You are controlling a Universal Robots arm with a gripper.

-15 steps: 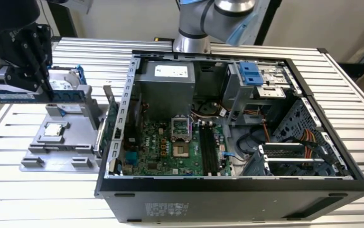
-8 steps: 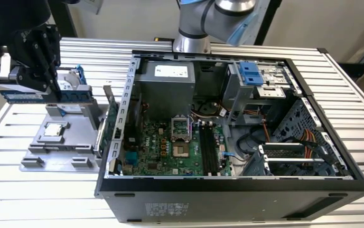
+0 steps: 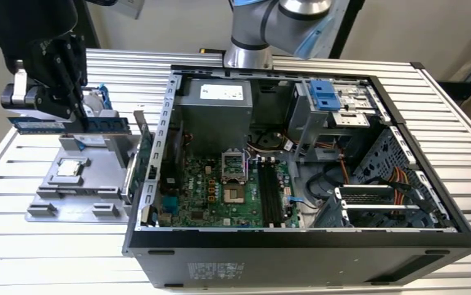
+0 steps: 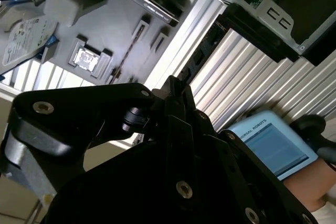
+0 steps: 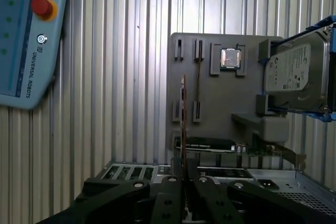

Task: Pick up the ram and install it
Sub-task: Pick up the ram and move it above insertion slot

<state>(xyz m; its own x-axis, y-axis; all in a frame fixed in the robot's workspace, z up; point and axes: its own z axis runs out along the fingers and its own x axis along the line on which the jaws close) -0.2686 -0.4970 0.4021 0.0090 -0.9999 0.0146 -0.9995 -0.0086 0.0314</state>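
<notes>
Exterior view: the gripper (image 3: 75, 120) hangs above the grey parts holder (image 3: 63, 190), which sits on the ribbed table (image 3: 22, 258) at the exterior view's left of the open computer case (image 3: 169, 123). Its pincer is closed narrow on the ram (image 3: 43, 126), which lies level and lengthwise, lifted free of the holder. The CPU chip (image 3: 71, 167) rests in its pocket below. Inside the case, the long memory slots (image 3: 269, 193) on the motherboard look unfilled.

In the first wrist view, the ram (image 5: 182, 114) appears edge-on as a thin strip rising from between the closed fingers (image 5: 173, 182), with the holder (image 5: 220, 114) behind it. The hard drive (image 5: 294, 74) stands in its blue frame beside the chip, and a teach pendant (image 5: 26, 35) lies well apart on the table.

In the second wrist view, the gripper's black linkage crosses in front of the holder (image 4: 121, 19), the chip (image 4: 89, 59) and the pendant (image 4: 273, 145).

Judged from this, the pick-up is done. The stick is not yet over the case, so the whole install remains.
</notes>
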